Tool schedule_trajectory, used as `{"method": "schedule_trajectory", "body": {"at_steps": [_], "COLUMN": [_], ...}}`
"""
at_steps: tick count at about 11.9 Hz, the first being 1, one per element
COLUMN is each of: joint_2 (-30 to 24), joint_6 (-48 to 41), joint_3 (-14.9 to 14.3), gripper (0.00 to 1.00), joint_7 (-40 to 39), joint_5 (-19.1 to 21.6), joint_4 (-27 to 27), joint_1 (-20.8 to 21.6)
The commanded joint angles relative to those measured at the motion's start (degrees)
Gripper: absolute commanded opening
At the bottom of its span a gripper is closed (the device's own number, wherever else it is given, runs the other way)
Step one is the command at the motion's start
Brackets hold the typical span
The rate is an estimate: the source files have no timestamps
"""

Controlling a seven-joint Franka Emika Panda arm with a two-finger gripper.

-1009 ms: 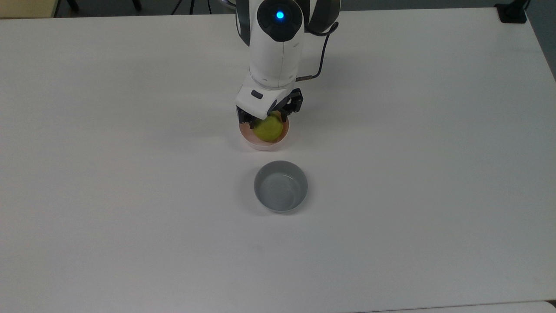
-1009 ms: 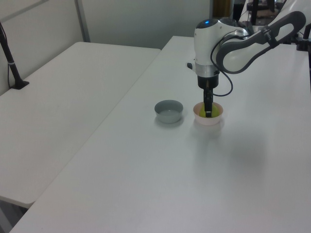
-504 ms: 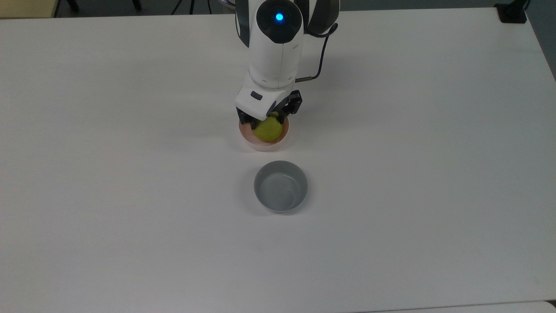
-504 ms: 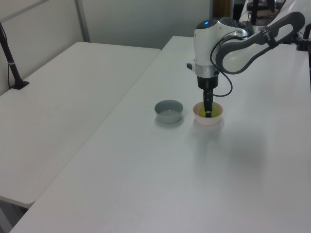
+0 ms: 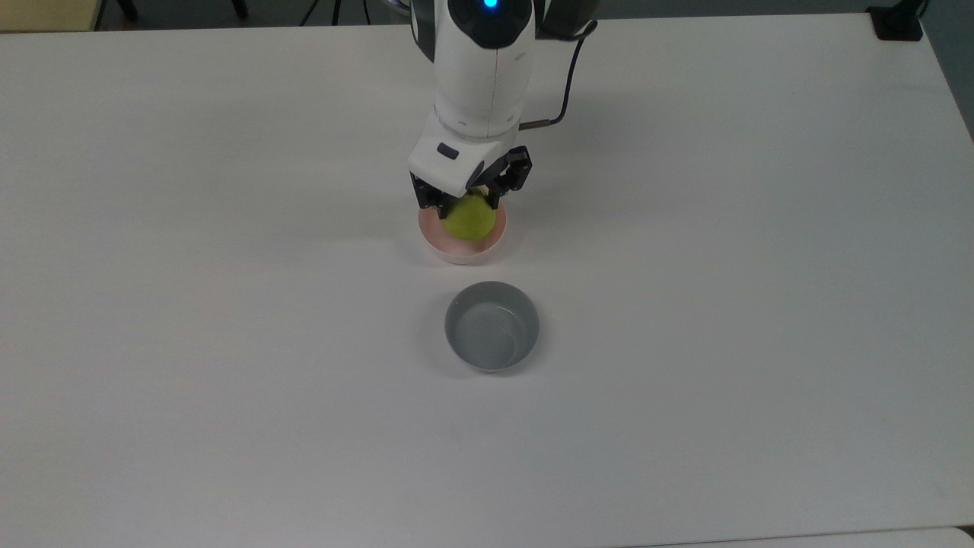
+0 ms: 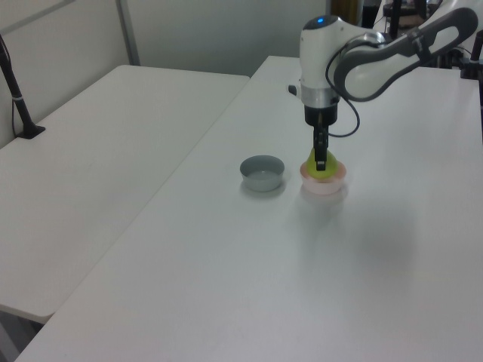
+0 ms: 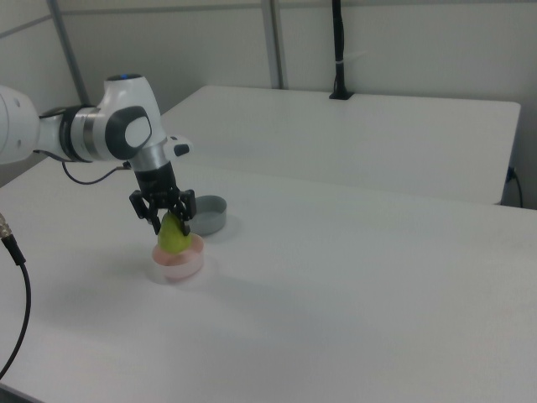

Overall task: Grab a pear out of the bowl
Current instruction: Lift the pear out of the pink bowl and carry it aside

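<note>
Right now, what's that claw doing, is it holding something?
Gripper: closed on the pear, lifted just above the pink bowl.

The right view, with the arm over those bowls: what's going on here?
The arm's hand is shut on a yellow-green pear and holds it just above the pink bowl, its lower end about level with the rim. In the top view, the pear sits between the two fingers. A grey bowl stands close by on the white table, untouched.
</note>
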Motion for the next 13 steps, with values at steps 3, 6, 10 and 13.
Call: {"method": "schedule_trajectory", "body": {"at_steps": [3,6,10,13], "joint_2": [-3.4,-3.3,-2.6,1.0], "joint_6": [-11.4,-12.1,-10.0,-4.6], "joint_3": [-0.9,-1.4,-4.7,-7.1], "gripper": [0.37,0.37,0.37,0.37], "joint_7": [-0.6,-2.6,-11.4,-12.2], "joint_5": [2.1,1.2,1.2,1.2], "joint_4": [8.2,9.4,9.3,8.9], "joint_1": [-0.4,-5.1,-11.2,-12.4]}}
